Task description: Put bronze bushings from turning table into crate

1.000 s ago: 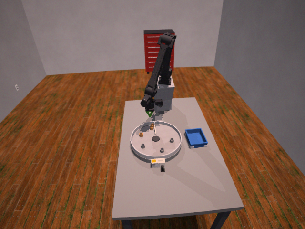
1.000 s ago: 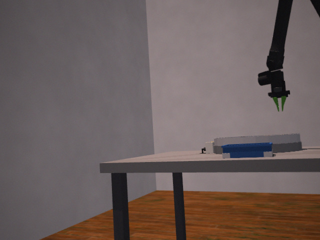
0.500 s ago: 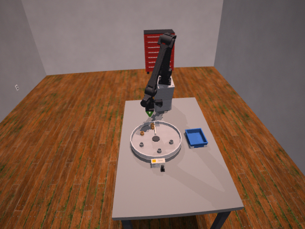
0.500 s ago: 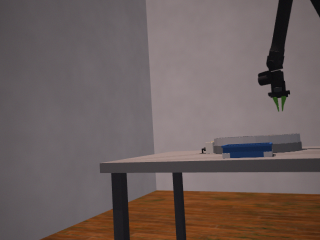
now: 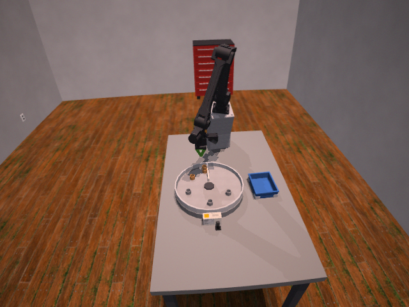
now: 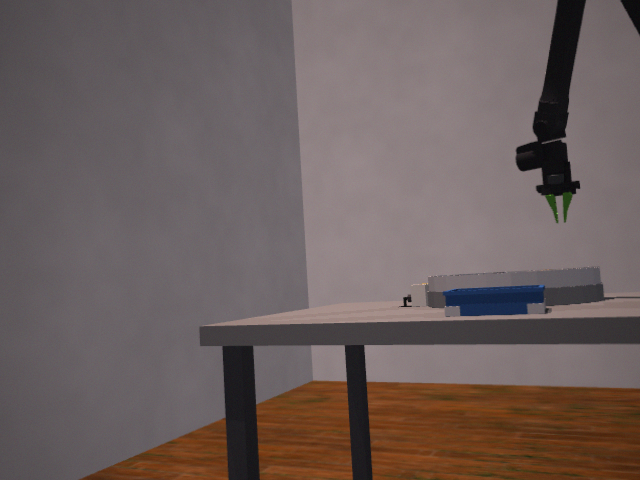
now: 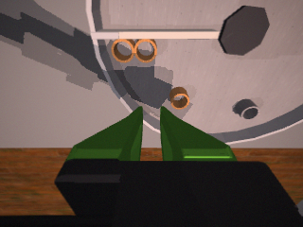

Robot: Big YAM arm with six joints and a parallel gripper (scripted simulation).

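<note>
The round grey turning table [image 5: 208,190] stands mid-table. Two bronze bushings [image 7: 123,49] [image 7: 146,49] sit side by side against a white bar [image 7: 156,34] near the rim; in the top view they show as one spot [image 5: 204,169]. A third bronze bushing [image 5: 192,177] [image 7: 179,98] sits apart from them. Three steel bushings [image 5: 188,191] [image 5: 227,192] [image 5: 209,202] sit on the near half. My gripper [image 5: 200,152] [image 6: 559,214] [image 7: 151,113] hangs high above the table's far rim, its green fingers close together with nothing between them. The blue crate [image 5: 263,184] [image 6: 493,299] lies to the right, with nothing in it.
A dark hub [image 5: 208,185] marks the turning table's centre. A small white box with an orange label [image 5: 211,218] and a small black part [image 5: 218,226] sit in front of it. My grey base [image 5: 222,128] stands at the table's far end. A red cabinet [image 5: 213,67] stands behind.
</note>
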